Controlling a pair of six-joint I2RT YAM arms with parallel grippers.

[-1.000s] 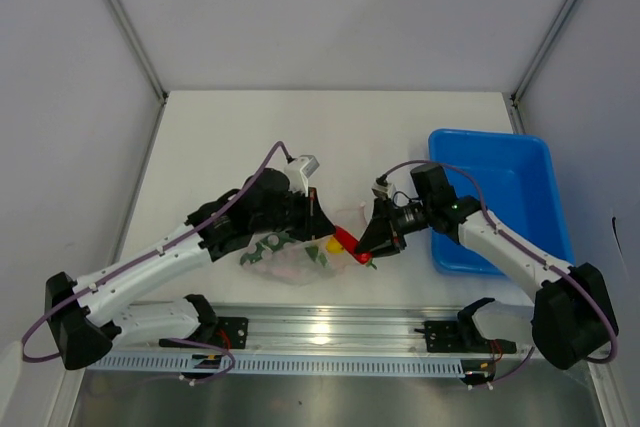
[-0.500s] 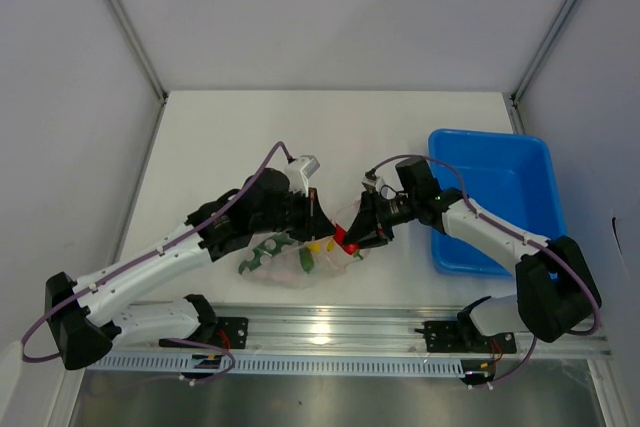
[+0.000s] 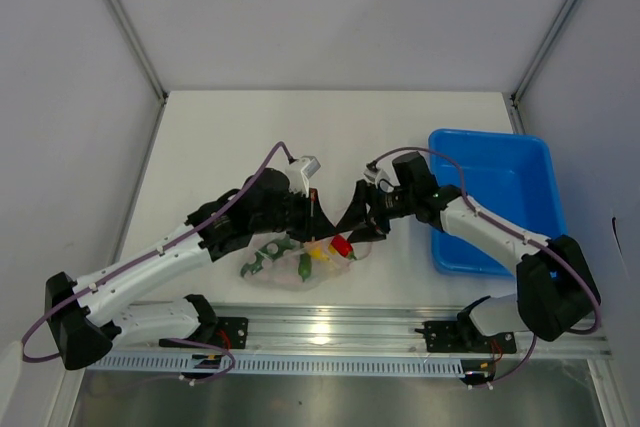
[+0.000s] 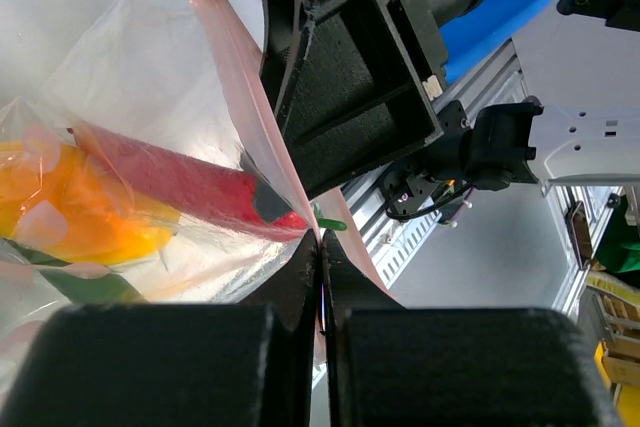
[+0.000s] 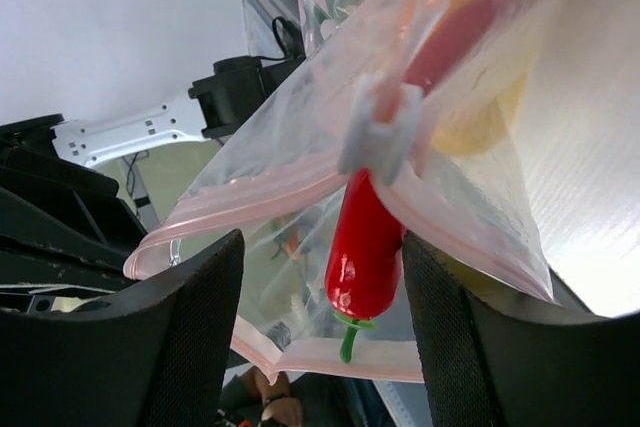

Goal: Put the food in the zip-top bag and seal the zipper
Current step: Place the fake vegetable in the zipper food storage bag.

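Observation:
The clear zip-top bag lies at the table's near edge with green pieces and a yellow-orange piece inside. My left gripper is shut on the bag's pink zipper strip and holds the mouth up. The red chili pepper lies half inside the bag's mouth with its green stem end sticking out. It sits loose between the fingers of my right gripper, which is open at the mouth. The chili also shows in the top view and through the plastic in the left wrist view.
A blue plastic bin stands at the right, behind my right arm. A white slider tab sits on the zipper strip. The aluminium rail runs along the near edge just below the bag.
My right gripper carried the chili leftward to the bag's mouth and opened. The chili now rests partly in the bag. My left gripper has stayed shut on the zipper strip.

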